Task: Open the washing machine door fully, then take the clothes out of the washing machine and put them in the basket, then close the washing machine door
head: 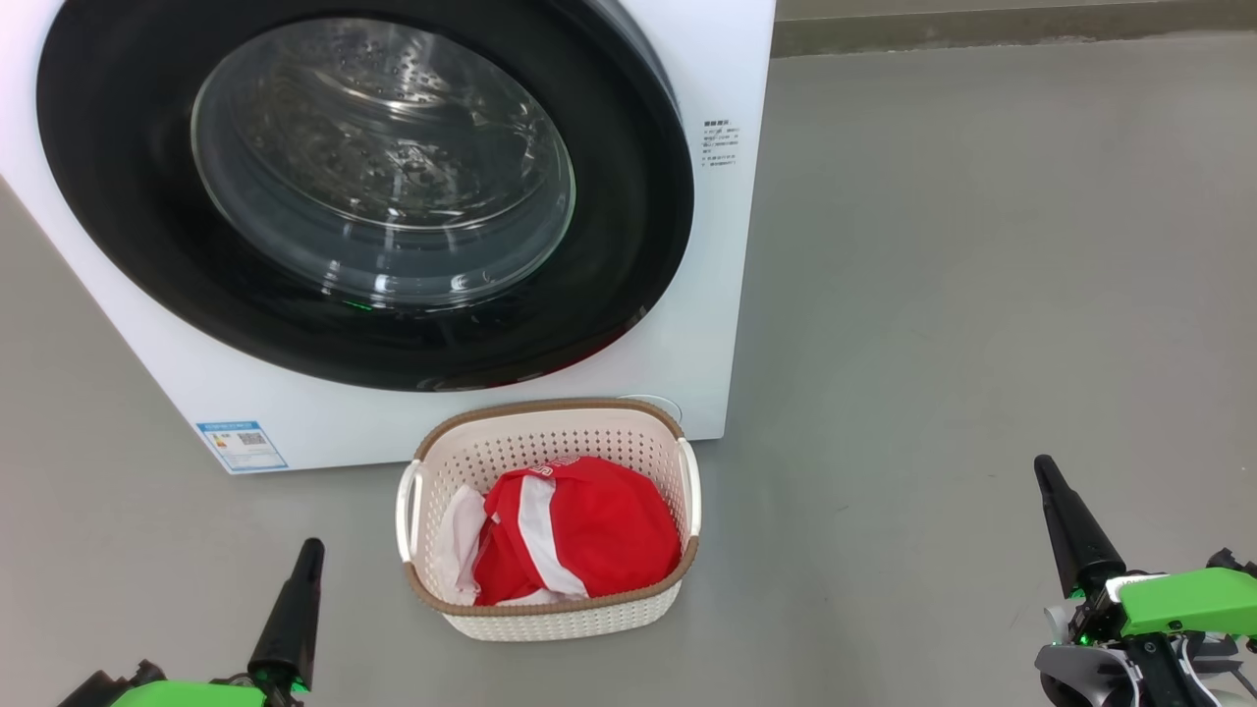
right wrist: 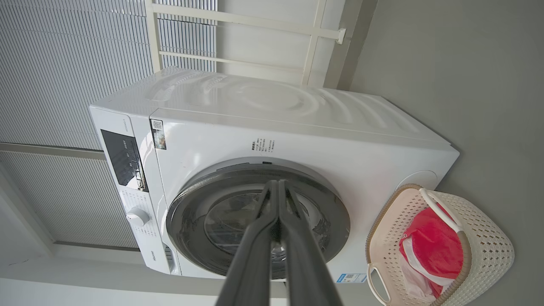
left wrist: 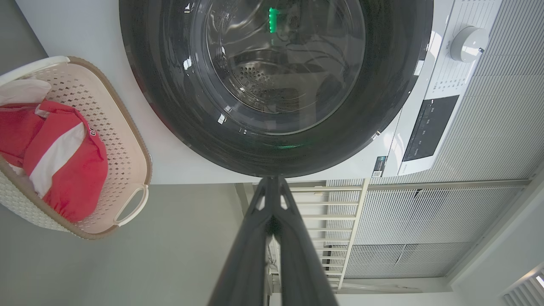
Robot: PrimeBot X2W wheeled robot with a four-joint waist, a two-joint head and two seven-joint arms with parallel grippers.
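At the lower edge of the head view, the left gripper and the right gripper rise at the lower left and lower right, well apart, each with its long dark fingers pressed together tip to tip and nothing held between them, above the grey floor. Between them and a little farther off, the basket stands upright on the floor, just in front of the washing machine. Inside it lie the clothes: a bright red garment with white stripes heaped on top, and a pale piece tucked along the left side. Beyond the basket, the washing machine door sits shut, flush against the white front, its clear glass window showing the perforated steel drum behind. A blue label marks the front's lower left corner. Farthest back, in the right wrist view, a dark control panel and a white dial sit on the front past the door's rim, with a slatted wall behind the machine.
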